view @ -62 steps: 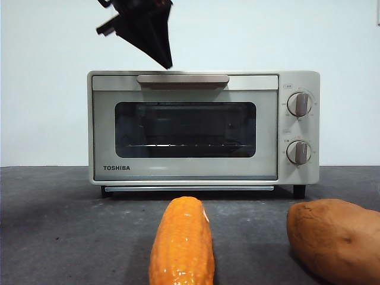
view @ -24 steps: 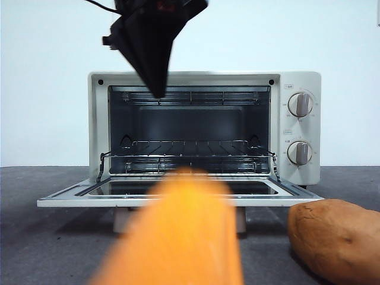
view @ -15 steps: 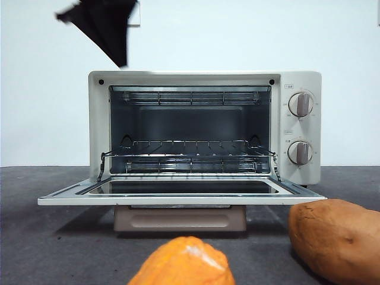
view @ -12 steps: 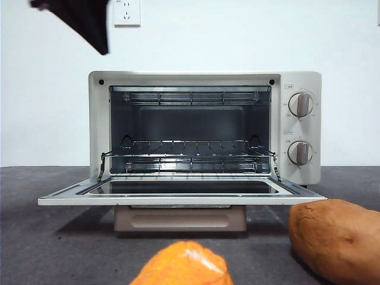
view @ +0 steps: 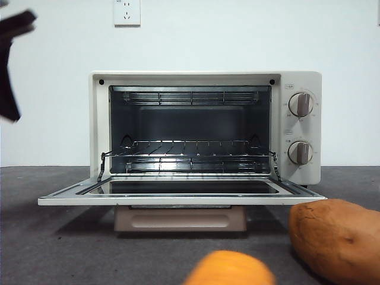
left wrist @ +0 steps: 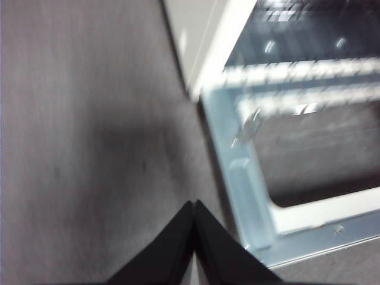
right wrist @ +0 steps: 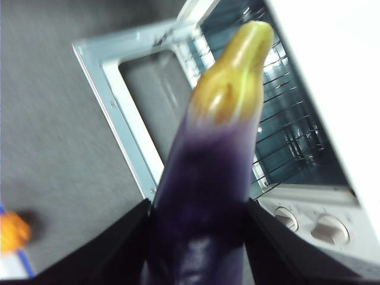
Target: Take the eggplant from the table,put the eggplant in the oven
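Note:
The eggplant (right wrist: 208,178), glossy dark purple with a yellow-green tip, sits between the jaws of my right gripper (right wrist: 199,217), which is shut on it. It hangs tip-first above the lowered door (right wrist: 127,127) of the oven (right wrist: 332,71). Neither shows in the front view. There the cream-white oven (view: 205,127) stands open on the dark grey table (view: 59,249), its wire rack (view: 187,155) bare. My left gripper (left wrist: 193,205) is shut with nothing in it, above the table beside the door's corner (left wrist: 249,190). It shows as a black tip (view: 8,110) at the left edge.
A brown sweet potato (view: 335,237) lies at the front right. An orange corn cob (view: 228,270) lies blurred at the front middle, also seen in the right wrist view (right wrist: 12,230). A wall socket (view: 127,12) is behind the oven.
The oven door went from closed to fully open. The black left gripper swung from above the oven off to the left edge. The corn cob shifted right and lower in the front view.

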`<action>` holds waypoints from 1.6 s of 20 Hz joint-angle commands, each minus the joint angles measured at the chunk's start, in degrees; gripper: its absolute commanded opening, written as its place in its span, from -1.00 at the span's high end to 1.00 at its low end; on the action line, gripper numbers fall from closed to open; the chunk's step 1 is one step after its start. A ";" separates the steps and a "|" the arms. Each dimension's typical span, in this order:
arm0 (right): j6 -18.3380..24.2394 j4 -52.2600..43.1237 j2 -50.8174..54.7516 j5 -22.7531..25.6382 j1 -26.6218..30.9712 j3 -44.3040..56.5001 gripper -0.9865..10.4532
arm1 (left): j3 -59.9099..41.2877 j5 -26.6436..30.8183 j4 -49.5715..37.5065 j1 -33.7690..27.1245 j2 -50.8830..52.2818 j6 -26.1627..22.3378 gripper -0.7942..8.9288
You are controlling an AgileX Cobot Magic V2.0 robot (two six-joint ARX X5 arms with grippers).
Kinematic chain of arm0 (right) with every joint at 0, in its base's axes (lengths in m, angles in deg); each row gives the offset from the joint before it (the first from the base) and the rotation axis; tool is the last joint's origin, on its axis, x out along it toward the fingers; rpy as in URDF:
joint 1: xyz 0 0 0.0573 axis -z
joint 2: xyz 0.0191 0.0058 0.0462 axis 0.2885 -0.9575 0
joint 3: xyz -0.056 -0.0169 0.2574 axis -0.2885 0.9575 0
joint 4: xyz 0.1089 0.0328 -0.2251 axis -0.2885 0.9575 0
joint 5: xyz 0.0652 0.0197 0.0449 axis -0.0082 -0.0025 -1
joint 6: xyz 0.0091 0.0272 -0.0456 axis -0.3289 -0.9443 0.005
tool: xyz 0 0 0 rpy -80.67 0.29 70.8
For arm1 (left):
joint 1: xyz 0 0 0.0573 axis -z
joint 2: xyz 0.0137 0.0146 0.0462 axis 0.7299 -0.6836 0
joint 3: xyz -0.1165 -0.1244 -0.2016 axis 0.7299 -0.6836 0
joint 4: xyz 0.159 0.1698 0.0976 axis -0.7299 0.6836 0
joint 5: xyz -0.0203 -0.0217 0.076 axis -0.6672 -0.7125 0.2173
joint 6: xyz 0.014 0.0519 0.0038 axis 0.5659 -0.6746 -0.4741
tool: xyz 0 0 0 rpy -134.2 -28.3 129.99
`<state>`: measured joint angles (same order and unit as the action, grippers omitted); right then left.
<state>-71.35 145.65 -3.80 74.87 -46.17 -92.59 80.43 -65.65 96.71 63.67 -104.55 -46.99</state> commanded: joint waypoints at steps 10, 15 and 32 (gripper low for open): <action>16.13 -21.94 -22.60 1.25 9.20 -0.79 0.54 | -6.71 -6.69 -8.59 -5.88 0.52 3.08 0.82; 23.02 -30.62 -30.01 9.88 11.17 -0.79 0.54 | -6.71 -8.11 -8.50 -6.23 0.50 3.06 0.82; 20.46 -34.01 -34.34 14.14 11.41 -0.79 0.29 | -6.71 -11.82 -6.86 -6.23 0.50 2.73 0.82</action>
<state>-49.25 111.90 -36.36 88.64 -34.19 -92.46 73.44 -77.37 90.13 57.49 -103.72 -43.97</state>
